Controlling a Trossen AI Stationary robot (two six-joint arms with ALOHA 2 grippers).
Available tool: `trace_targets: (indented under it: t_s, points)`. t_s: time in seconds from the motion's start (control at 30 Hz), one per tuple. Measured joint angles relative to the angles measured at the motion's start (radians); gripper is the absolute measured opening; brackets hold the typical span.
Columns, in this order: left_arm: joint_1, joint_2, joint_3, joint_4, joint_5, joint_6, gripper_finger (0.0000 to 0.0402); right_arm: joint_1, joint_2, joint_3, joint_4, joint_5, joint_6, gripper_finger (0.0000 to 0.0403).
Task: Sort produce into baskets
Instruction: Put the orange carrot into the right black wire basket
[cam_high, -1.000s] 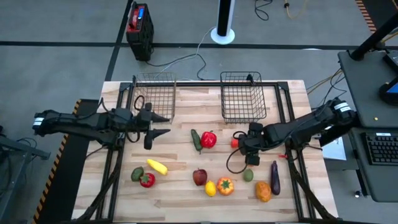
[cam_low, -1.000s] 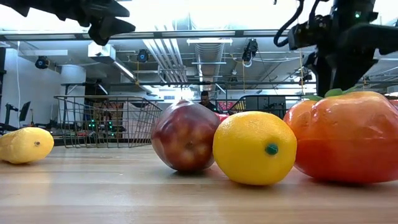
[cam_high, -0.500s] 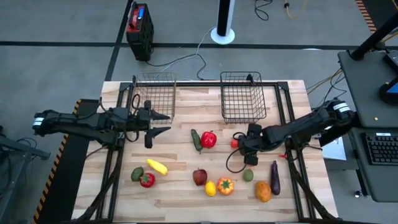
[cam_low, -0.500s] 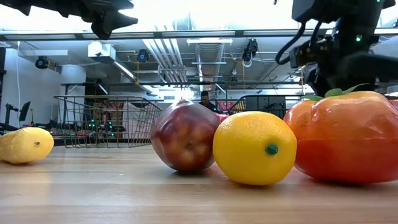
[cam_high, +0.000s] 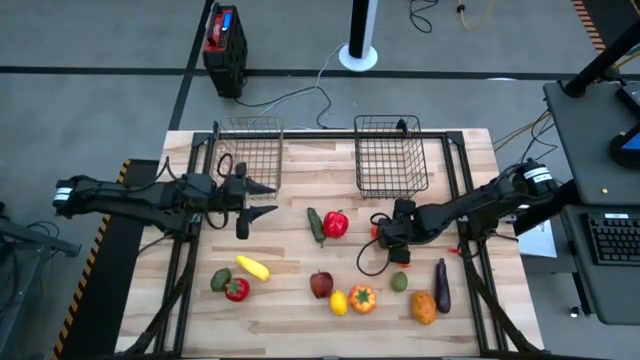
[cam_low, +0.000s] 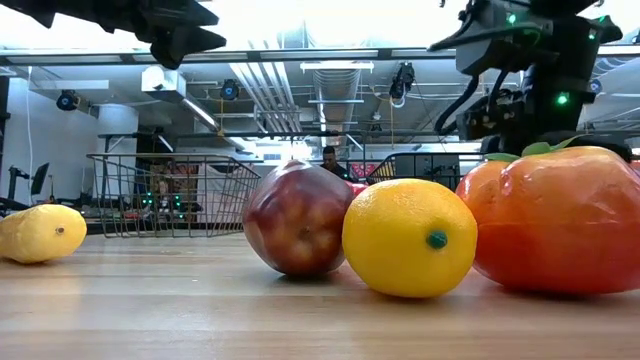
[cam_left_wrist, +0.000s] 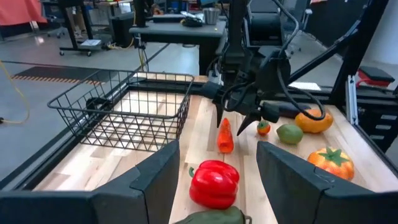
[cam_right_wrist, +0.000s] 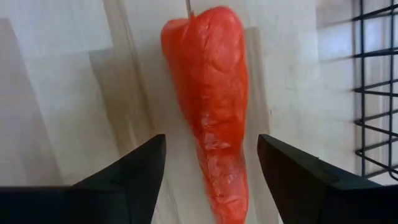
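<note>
An orange-red carrot (cam_right_wrist: 211, 112) lies on the wooden table (cam_high: 300, 165), right of a red pepper (cam_high: 335, 223) and a green cucumber (cam_high: 315, 225). My right gripper (cam_right_wrist: 211, 142) is open and points down over the carrot. Its fingers stand on either side of the carrot without touching it; this also shows in the left wrist view (cam_left_wrist: 235, 118). My left gripper (cam_high: 262, 200) is open and empty, hovering left of the cucumber. Two wire baskets (cam_high: 250, 150) (cam_high: 390, 155) stand at the far edge. More produce lies near the front: apple (cam_high: 321, 285), lemon (cam_high: 338, 302), tomato (cam_high: 362, 298).
A lime (cam_high: 399, 282), an eggplant (cam_high: 442, 285) and an orange piece (cam_high: 423, 307) lie at the front right. A yellow piece (cam_high: 252, 267), a green one (cam_high: 220, 279) and a red one (cam_high: 237, 290) lie at the front left. A red-and-black box (cam_high: 224, 45) stands on the floor beyond.
My right gripper has shifted a little toward the table's left, over the carrot. The carrot and the other produce have stayed where they were.
</note>
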Motion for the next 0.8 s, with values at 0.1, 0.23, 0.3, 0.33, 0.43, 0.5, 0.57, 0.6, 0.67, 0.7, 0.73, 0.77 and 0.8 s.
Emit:
trace_targets:
  t_s: [0.1, 0.23, 0.3, 0.33, 0.43, 0.5, 0.57, 0.6, 0.67, 0.7, 0.73, 0.77, 0.8]
  points:
    - [0.0, 0.015, 0.0, 0.002, 0.0, 0.019, 0.0198, 0.0, 0.035, 0.0, 0.004, 0.0, 0.0, 0.0231]
    - [0.0, 0.03, 0.0, 0.023, 0.0, 0.023, 0.0198, 0.001, 0.07, 0.002, 0.015, 0.0, -0.002, 0.0215]
    - [0.0, 0.031, 0.0, 0.023, 0.0, 0.023, 0.0198, 0.003, 0.075, 0.002, 0.017, -0.002, -0.001, 0.0204]
    - [0.0, 0.032, 0.0, 0.024, 0.0, 0.023, 0.0198, 0.003, 0.072, 0.002, 0.018, -0.005, -0.001, 0.0196]
    - [0.0, 0.032, 0.0, 0.023, 0.0, 0.023, 0.0198, 0.003, 0.056, -0.001, 0.019, -0.012, 0.0, 0.0166]
    - [-0.001, 0.032, 0.0, 0.023, 0.0, 0.023, 0.0198, 0.003, 0.04, -0.002, 0.02, -0.012, 0.0, 0.014]
    - [0.0, 0.034, 0.0, 0.022, 0.001, 0.019, 0.0198, 0.002, 0.021, -0.002, 0.019, -0.011, 0.0, 0.0112]
    - [-0.001, 0.035, 0.0, 0.023, 0.002, 0.014, 0.0198, 0.002, 0.012, -0.002, 0.015, -0.015, -0.003, 0.0099]
    - [0.0, 0.034, 0.0, 0.021, 0.003, 0.006, 0.0198, 0.002, -0.009, -0.001, 0.009, -0.041, -0.011, 0.0078]
    - [0.0, 0.034, 0.0, 0.022, 0.003, 0.002, 0.0198, 0.002, -0.024, 0.004, 0.002, -0.051, -0.007, 0.0078]
    - [0.0, 0.034, 0.0, 0.021, 0.003, -0.002, 0.0198, 0.002, -0.039, 0.012, -0.002, -0.062, 0.0, 0.0078]
    - [0.0, 0.034, 0.0, 0.021, 0.003, -0.003, 0.0198, 0.002, -0.055, 0.026, -0.007, -0.076, 0.006, 0.0078]
    - [0.0, 0.033, 0.0, 0.02, 0.003, -0.003, 0.0198, 0.002, -0.072, 0.04, -0.004, -0.086, 0.011, 0.0078]
